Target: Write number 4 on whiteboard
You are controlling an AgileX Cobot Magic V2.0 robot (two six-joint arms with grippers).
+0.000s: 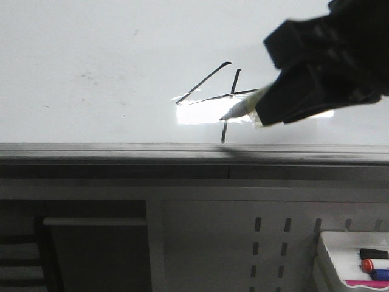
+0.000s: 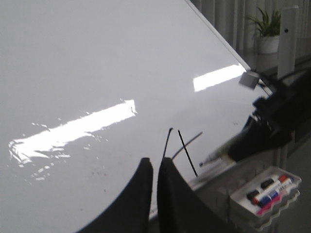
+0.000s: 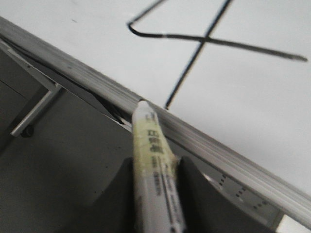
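Your right pincer, black, is clenched on a pale yellowish-white marker pen with a black tip; in the right wrist view the pen barrel sits between the two dark fingers, touching both. The pen tip hangs just beside the lower part of the vertical stroke; whether it touches the board, you can't tell.

The number 4 in thin black marker strokes sits on the large glossy white whiteboard, right of centre, near the near edge. Diagonal, long horizontal and crossing vertical are all drawn; the vertical's foot ends just short of the grey metal edge rail. A bright rectangular glare lies over the 4's lower left.

Your left pincer, dark with curved fingers, is pressed closed with nothing between the fingers, only a thin slit between them. It hovers over the board on the near side of the 4.

A small white tray of markers sits low right, below the board, well apart from the 4.
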